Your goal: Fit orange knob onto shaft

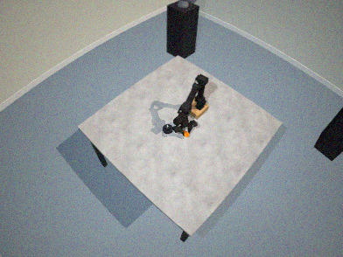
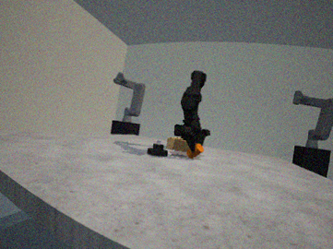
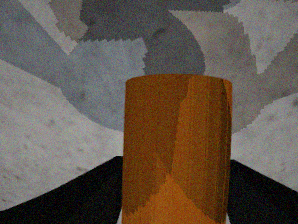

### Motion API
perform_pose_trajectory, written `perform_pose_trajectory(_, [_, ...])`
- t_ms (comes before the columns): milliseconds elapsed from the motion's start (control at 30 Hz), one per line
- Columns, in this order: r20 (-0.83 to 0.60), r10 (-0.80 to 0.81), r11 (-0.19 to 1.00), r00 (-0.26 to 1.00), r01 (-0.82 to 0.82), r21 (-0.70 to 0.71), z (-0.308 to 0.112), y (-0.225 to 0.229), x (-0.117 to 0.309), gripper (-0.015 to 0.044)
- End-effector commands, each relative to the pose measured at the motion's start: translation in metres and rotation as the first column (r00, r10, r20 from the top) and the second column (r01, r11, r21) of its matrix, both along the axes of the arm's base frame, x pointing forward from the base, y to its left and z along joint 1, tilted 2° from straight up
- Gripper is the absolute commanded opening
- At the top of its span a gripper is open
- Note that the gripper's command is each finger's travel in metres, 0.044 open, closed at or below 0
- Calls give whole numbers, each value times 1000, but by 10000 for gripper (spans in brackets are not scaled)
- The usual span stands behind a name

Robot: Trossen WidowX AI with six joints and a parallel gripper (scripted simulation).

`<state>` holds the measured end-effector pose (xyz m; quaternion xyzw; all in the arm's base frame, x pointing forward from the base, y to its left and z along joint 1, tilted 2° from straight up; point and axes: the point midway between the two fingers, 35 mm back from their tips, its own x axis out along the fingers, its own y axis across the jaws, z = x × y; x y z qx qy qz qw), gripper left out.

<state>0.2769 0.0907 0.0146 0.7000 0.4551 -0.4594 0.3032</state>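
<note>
The orange knob (image 1: 186, 134) (image 2: 196, 150) (image 3: 175, 150) is between the fingers of my gripper (image 3: 174, 168), which is shut on it. In the exterior view the knob is tilted and low, close to the table top; whether it touches the table I cannot tell. Its hole does not show in any view. The black round pedestal (image 1: 167, 128) (image 2: 157, 151) stands on the table, to the left of the knob in the top and exterior views and apart from it. The short silver shaft (image 2: 158, 143) stands upright on the pedestal; its flat side is too small to make out.
The pale table (image 1: 175, 184) (image 2: 175, 197) carries the arm, whose base stands on a wooden block (image 1: 199, 110) (image 2: 175, 144) behind the knob. Black pillars stand off the table, and two grey arms (image 2: 137, 100) (image 2: 327, 119) show in the background.
</note>
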Motion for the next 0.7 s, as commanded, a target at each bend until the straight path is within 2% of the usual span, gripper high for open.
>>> perform_pose_trajectory(0, [26, 1, 999, 1000, -2, 43, 1, -4, -2, 179])
perform_pose_trajectory(667, [140, -17, 953, 990, -26, 301, -3, -21, -9, 179])
